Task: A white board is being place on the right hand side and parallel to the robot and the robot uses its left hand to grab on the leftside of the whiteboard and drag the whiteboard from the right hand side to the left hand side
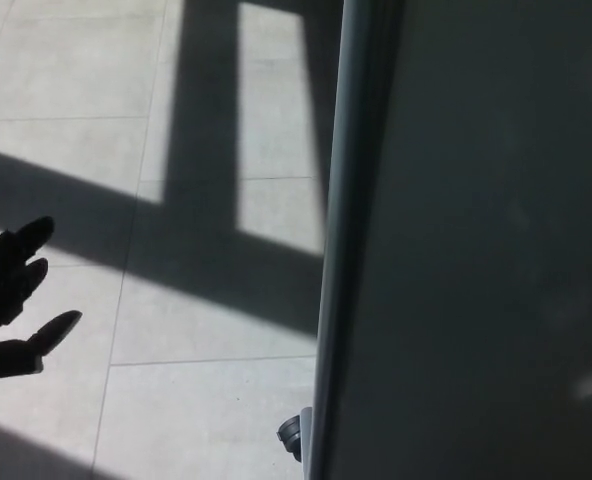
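1. Filling the right half of the head view, the whiteboard (476,250) is standing upright, its dark shaded face running from the top edge to the bottom edge.
2. Its grey left frame edge (334,250) is running nearly vertically down the middle of the view, leaning slightly leftward toward the bottom.
3. A small dark caster wheel (291,435) is showing at the foot of that frame edge, sitting on the floor.
4. The left hand (14,300) is reaching in at the left edge of the view, black and lying partly in sunlight.
5. It is holding nothing: its 3 fingers (31,235) are spreading apart and pointing toward the board.
6. The hand is staying well apart from the frame edge, with bare floor lying between them.
7. The tiled floor (176,400) is showing pale in the sun, with broad dark shadow bands (206,260) crossing it.
8. The right hand is not appearing anywhere in the view.
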Robot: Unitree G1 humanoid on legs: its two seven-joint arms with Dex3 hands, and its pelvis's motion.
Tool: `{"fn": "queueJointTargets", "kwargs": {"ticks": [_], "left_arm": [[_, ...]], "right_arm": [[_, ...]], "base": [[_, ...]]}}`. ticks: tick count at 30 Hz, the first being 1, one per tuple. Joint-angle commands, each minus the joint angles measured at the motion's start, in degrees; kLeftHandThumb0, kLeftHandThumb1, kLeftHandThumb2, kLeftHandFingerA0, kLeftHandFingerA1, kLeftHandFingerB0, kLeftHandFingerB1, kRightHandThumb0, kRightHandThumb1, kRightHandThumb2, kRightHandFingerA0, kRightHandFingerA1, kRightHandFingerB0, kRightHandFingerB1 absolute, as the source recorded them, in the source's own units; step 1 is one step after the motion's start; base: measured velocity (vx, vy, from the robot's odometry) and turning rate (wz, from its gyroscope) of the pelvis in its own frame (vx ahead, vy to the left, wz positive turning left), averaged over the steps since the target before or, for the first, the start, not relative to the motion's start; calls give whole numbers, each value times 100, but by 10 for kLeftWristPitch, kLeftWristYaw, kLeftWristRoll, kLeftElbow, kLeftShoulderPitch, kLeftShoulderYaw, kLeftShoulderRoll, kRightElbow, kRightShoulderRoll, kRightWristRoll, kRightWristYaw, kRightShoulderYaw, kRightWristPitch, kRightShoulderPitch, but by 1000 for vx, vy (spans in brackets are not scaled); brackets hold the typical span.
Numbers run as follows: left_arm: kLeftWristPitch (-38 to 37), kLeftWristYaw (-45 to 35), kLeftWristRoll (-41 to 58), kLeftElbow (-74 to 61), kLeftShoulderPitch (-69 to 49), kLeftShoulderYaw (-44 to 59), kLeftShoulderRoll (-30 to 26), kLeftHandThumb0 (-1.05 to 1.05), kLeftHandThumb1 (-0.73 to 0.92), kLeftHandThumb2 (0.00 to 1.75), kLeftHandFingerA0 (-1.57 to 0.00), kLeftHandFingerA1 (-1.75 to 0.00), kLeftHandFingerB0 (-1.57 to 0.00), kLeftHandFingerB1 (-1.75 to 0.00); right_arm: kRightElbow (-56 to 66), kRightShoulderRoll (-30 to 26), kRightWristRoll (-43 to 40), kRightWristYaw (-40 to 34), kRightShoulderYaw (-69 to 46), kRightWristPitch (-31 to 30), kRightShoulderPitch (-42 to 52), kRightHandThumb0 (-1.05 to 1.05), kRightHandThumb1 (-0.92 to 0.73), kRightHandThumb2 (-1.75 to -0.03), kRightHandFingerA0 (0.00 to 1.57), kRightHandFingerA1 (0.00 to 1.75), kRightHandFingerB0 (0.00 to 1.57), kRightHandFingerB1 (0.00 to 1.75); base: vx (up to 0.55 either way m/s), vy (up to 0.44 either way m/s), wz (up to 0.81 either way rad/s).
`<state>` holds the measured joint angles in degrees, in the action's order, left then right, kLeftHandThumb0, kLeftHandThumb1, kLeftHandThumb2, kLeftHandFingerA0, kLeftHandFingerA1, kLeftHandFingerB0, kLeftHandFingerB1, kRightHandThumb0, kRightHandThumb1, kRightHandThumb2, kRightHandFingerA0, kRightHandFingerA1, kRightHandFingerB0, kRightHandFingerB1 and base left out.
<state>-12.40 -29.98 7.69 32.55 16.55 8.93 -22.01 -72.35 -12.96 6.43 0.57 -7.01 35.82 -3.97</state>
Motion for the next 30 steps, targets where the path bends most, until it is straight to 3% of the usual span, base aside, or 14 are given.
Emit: {"fn": "queueJointTargets", "kwargs": {"ticks": [1, 6, 10, 13, 17, 18, 19, 20, 21, 25, 30], "left_arm": [[98, -72, -2, -49, 74, -65, -10, -79, 48, 81, 0, 0, 0, -1], [154, -68, -3, -79, 125, -111, 17, -79, 48, 82, 0, -1, 0, 0], [157, -48, -36, -88, 150, -144, 24, -84, 47, 88, 0, -2, 0, 0], [193, -46, -25, -89, 176, -158, 39, -82, 42, 83, 0, 0, 0, -1], [180, -52, -20, -72, 199, -165, 61, -86, 48, 85, 0, 0, 0, 0], [179, -51, -22, -69, 203, -166, 62, -86, 47, 85, 0, 0, 0, 0], [185, -50, -23, -68, 207, -166, 64, -86, 47, 85, 0, 0, 0, 0], [208, -59, -11, -60, 217, -162, 69, -87, 55, 57, 0, 0, 0, 0], [213, -59, -12, -56, 223, -163, 71, -88, 55, 58, 0, 0, 0, 0], [207, -64, -12, -34, 237, -159, 79, -91, 55, 57, 0, 0, 0, 0], [229, -83, -22, -23, 259, -172, 76, -74, 44, 54, 0, 0, 0, 0]], "right_arm": [[-5, -2, -10, -1, -7, 19, 2, -61, -83, -64, 38, 38, 23, 30], [-5, -1, -4, -7, -3, 20, -2, -58, -84, -64, 39, 38, 24, 30], [-7, 0, -5, -6, -4, 21, -3, -61, -83, -64, 39, 38, 23, 31], [-8, 2, -8, 1, -5, 20, -5, -62, -83, -63, 39, 38, 23, 30], [-8, 2, -9, 1, -6, 21, -6, -61, -82, -64, 39, 38, 23, 31], [-7, 3, -7, 0, -5, 21, -7, -64, -68, -93, 30, 48, 18, 42], [-7, 2, -4, -2, -2, 22, -7, -64, -68, -93, 30, 48, 18, 42], [-7, 1, -3, -3, -1, 20, -8, -65, -69, -93, 31, 48, 18, 42], [-7, 1, -3, -4, -1, 21, -8, -61, -83, -65, 39, 38, 23, 31], [-8, 1, 0, -9, 2, 25, -8, -60, -84, -65, 40, 38, 23, 31], [-6, -1, 0, -7, 4, 25, -9, -59, -84, -65, 39, 38, 23, 31]], "base": [[0, 0, 0], [0, 0, 0], [0, 0, 0], [0, 0, 0], [0, 0, 0], [0, 0, 0], [0, 0, 0], [0, 0, 0], [0, 0, 0], [0, 0, 0], [0, 0, 0]]}}
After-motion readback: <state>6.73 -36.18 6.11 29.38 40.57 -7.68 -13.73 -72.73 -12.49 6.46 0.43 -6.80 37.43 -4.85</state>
